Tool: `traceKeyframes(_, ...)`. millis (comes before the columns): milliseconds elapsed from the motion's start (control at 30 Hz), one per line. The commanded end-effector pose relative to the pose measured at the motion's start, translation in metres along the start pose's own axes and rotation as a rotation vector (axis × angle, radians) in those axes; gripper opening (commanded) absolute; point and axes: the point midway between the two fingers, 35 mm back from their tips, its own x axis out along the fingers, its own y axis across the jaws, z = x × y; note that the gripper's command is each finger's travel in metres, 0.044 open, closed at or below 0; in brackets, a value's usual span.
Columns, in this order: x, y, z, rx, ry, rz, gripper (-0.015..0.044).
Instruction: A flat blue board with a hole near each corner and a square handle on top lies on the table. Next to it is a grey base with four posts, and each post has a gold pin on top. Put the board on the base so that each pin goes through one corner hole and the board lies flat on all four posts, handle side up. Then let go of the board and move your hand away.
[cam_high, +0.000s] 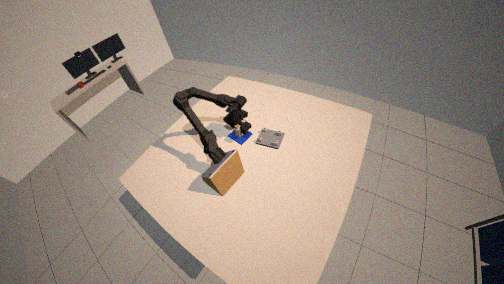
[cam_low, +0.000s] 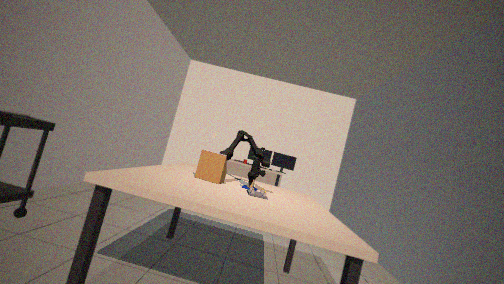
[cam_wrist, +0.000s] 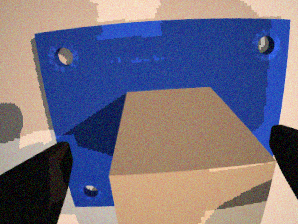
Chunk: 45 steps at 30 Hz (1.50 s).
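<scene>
The step in hand looked to be the grasp of the handle. The claw (cam_high: 243, 131) (cam_low: 251, 185) (cam_wrist: 172, 144) stood wide open, its two dark fingers on either side of the square tan handle (cam_high: 238, 131) (cam_wrist: 192, 132), with nothing gripped. The blue board (cam_high: 242, 139) (cam_low: 245, 187) (cam_wrist: 142, 60) lay on the worktop (cam_high: 295, 200) (cam_low: 210, 194), handle up and off its base, nearer the worktop's far edge, as the top view had it, than the corner at the bottom of that view. The grey base (cam_high: 270, 139) (cam_low: 258, 194) was just beside it, on the side towards the worktop's right-hand edge, its pins bare.

To grasp well, the fingers would need to straddle the handle evenly and reach low on its flanks without pressing on the board. The wrist view showed the handle sitting nearer the finger at the right of that view, so a small correction that way before closing seemed wise; otherwise one finger might touch first and push the board askew. The fingers should also close square to the handle's side faces, since a twisted grip would likely carry over into misaligned corner holes above the pins.
</scene>
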Motion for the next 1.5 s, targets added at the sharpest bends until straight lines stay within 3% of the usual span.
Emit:
traceKeyframes(0,0.007,-0.001,-0.003,0.010,0.010,0.000,0.0440)
traceKeyframes(67,0.008,-0.001,-0.004,0.010,0.010,0.001,0.0440)
traceKeyframes(367,0.008,-0.001,-0.004,0.010,0.010,0.001,0.0204)
traceKeyframes(633,0.008,-0.001,-0.004,0.010,0.010,0.001,0.0150)
traceKeyframes(833,0.000,-0.002,-0.002,0.010,0.010,-0.002,0.0000)
traceKeyframes(1467,-0.048,-0.003,0.001,0.010,0.010,-0.008,0.0000)
